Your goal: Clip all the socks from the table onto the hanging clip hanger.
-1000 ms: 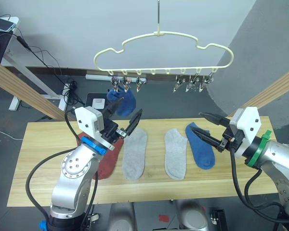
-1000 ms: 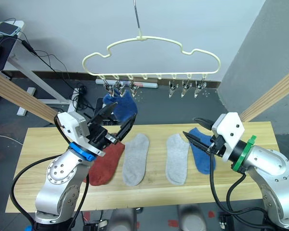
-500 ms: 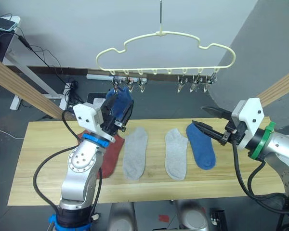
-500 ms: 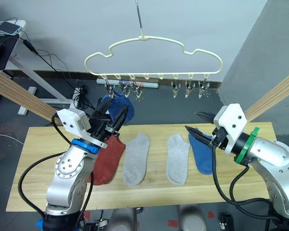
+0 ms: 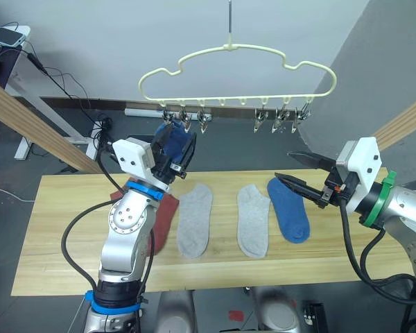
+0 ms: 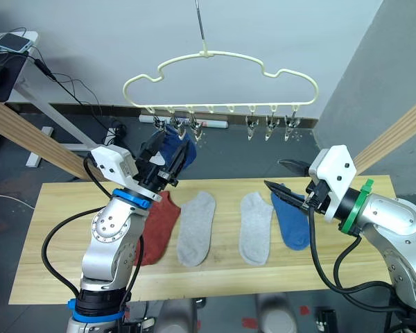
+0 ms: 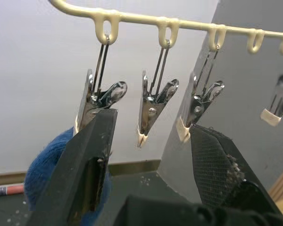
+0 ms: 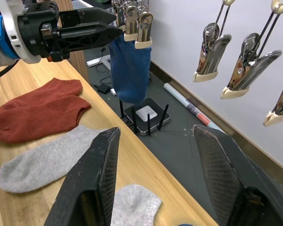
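- My left gripper point(image 7: 148, 162) is raised to the silver clips point(image 7: 148, 110) of the thin cream-coloured wire clip hanger point(image 5: 236, 73). Its two black fingers stand apart, holding nothing, with the clips between and just above them.
- One soft blue ankle sock point(image 6: 172, 151) hangs from the end clip on my left side, touching the left finger point(image 7: 87, 162) in the wrist view.
- My right gripper point(image 5: 298, 177) hovers above the pale-yellow wood plank table point(image 5: 69, 236), fingers spread and empty, just over the second blue sock point(image 5: 289, 211) lying flat.
- Also flat on the table: a rust-red pair point(image 8: 35, 108) that looks stacked, and two light grey socks point(image 5: 194, 218), point(image 5: 253, 220) side by side.
- Risk, in my judgement: the hanger hangs from a single metal hook point(image 5: 229, 21); a nudge from the left fingers could set it swinging or tug the hung sock loose.
- Risk: the neighbouring clips sit close together, so a finger could snag one.
- Risk: the red pair lies just below my left arm, near the table's back edge; a sweep could drag it off.
- Room: the table's front strip and both ends are bare. The slanted wooden poles point(image 5: 28, 118) bound each side, so wide outward swings are limited.
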Robot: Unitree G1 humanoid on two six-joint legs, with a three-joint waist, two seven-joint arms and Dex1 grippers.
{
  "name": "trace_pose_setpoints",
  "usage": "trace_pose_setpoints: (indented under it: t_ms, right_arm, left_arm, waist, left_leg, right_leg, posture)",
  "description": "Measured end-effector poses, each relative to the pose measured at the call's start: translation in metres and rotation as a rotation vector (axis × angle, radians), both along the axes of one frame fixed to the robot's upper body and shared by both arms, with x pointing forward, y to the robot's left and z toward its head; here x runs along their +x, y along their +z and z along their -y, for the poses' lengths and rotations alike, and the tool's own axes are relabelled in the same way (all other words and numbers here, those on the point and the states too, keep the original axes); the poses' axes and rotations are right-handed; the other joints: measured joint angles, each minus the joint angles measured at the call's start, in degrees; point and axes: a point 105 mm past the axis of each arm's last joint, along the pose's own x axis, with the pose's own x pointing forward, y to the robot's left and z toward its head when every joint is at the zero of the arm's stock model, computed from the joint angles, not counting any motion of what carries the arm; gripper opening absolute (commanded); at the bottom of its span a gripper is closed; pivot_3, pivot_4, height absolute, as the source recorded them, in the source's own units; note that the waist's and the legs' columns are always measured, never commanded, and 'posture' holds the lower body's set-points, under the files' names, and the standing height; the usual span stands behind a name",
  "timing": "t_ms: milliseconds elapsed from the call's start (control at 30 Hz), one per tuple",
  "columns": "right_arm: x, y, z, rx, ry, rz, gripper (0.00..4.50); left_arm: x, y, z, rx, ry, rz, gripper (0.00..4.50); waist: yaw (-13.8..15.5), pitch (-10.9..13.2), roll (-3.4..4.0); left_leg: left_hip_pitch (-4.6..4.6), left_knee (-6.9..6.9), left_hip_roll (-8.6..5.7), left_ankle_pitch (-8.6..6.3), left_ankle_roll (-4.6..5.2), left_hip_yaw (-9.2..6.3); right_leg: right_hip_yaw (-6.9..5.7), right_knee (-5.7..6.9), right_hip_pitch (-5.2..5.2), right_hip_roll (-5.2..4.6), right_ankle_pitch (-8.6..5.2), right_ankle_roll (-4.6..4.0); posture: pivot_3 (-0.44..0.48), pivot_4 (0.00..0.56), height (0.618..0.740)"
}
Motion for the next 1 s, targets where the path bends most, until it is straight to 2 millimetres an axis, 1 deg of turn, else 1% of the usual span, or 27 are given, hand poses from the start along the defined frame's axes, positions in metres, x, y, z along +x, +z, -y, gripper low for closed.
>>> trace_pose_setpoints:
  t_ms: [133,300,433,567,700,867,1000]
  right_arm:
    - [0.0,0.0,0.0,0.002,0.002,-0.002,2.58]
    - [0.0,0.0,0.0,-0.007,0.001,0.001,2.58]
    - [0.0,0.0,0.001,-0.008,0.0,-0.001,2.58]
    - [0.0,0.001,0.001,-0.008,0.0,0.001,2.58]
    - [0.001,0.002,0.001,-0.008,0.001,0.005,2.58]
    - [0.002,0.001,0.002,-0.008,-0.003,0.001,2.58]
    - [0.001,0.001,0.001,-0.002,0.005,-0.003,2.58]
  left_arm:
    - [0.001,-0.001,0.0,-0.004,0.002,-0.004,2.17]
    - [0.004,0.006,0.001,-0.002,0.012,0.019,2.17]
    - [0.005,0.005,-0.001,-0.004,0.026,0.015,2.17]
    - [0.011,0.001,-0.004,-0.008,0.041,-0.006,2.17]
    - [0.014,0.006,-0.002,-0.007,0.031,0.004,2.17]
    - [0.019,0.002,-0.001,0.0,0.021,-0.015,2.17]
    - [0.023,0.006,0.001,0.0,0.014,-0.009,2.17]
  waist:
    - [-0.1,0.0,0.0]
    - [-0.2,0.0,0.0]
    - [-0.2,0.0,0.0]
    - [-0.2,0.0,0.0]
    - [-0.2,0.0,0.0]
    - [-0.4,0.0,0.0]
    - [-0.4,0.0,0.0]
  left_leg:
    - [0.0,0.02,0.0,0.03,0.06,-0.04]
    - [0.0,0.02,0.01,0.04,0.06,-0.02]
    - [0.0,0.01,0.02,0.05,0.04,-0.03]
    - [0.0,0.01,0.01,0.04,0.06,-0.02]
    - [0.0,0.02,0.01,0.04,0.06,-0.03]
    - [0.0,0.01,0.01,0.04,0.05,-0.03]
    - [0.0,0.01,0.01,0.04,0.05,-0.02]
  right_leg:
    - [-0.01,0.04,0.0,0.05,0.04,0.07]
    - [0.01,0.04,0.0,0.05,0.06,0.08]
    - [0.0,0.04,0.0,0.05,0.06,0.08]
    - [0.01,0.03,0.0,0.05,0.06,0.08]
    - [0.0,0.04,0.0,0.05,0.06,0.08]
    - [0.0,0.03,-0.01,0.05,0.06,0.08]
    - [0.01,0.03,0.0,0.05,0.06,0.08]
  posture:
    - [-0.253,0.385,0.73]
    - [-0.253,0.384,0.73]
    - [-0.254,0.385,0.73]
    - [-0.257,0.387,0.73]
    - [-0.258,0.386,0.73]
    - [-0.259,0.385,0.73]
    - [-0.262,0.385,0.73]
